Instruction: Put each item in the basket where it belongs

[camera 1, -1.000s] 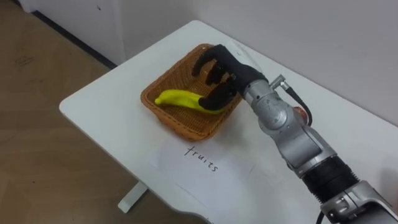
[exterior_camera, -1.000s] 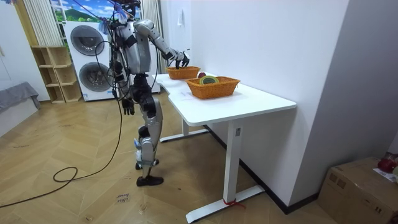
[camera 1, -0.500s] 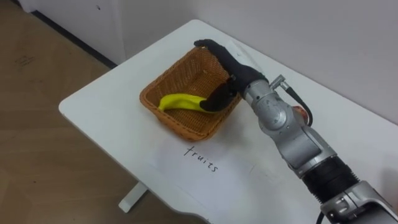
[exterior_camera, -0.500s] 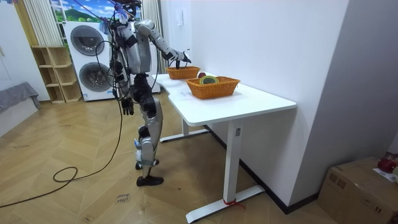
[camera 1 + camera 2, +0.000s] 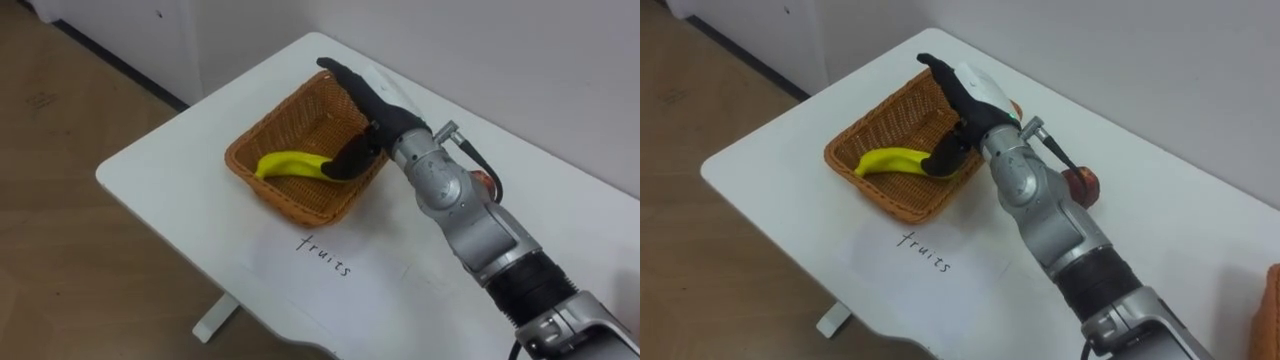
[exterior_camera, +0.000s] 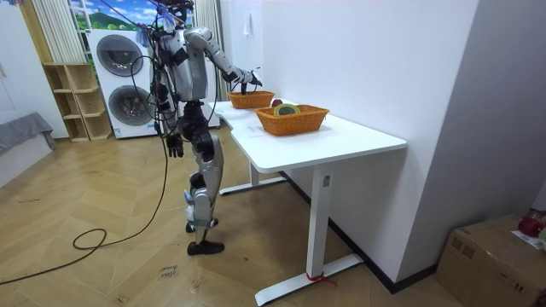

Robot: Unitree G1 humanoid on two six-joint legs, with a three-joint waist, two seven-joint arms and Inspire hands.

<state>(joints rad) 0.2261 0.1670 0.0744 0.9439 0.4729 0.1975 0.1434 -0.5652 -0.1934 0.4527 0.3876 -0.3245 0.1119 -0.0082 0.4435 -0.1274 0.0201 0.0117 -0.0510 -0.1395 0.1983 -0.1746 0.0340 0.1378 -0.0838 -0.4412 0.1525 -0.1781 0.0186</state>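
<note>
tally on the one white table (image 5: pixel 160 170)
two baskets (image 6: pixel 251 101) (image 6: pixel 293 120) (both wicker), one banana (image 5: pixel 290 163), one paper label (image 5: pixel 325 258).

eyes: head, down, near | room: far, side-on | shared: likely basket (image 6: pixel 251 101)

The right arm reaches forward and to the left from the lower right of the eye views, its silver forearm ending in the black right hand (image 5: pixel 383 118). The hand's back is turned upward and its fingers (image 5: pixel 345 80) are stretched out straight and close together, pointing away from the body. The thumb (image 5: pixel 347 160) angles downward, apart from them, so the hand is spread with nothing in its grasp. In the room view the robot stands upright on both legs, with that arm raised to about chest height and extended toward the room view's right. The left arm hangs straight down beside the hip, with the left hand (image 6: pixel 174 147) low at the thigh.
</note>
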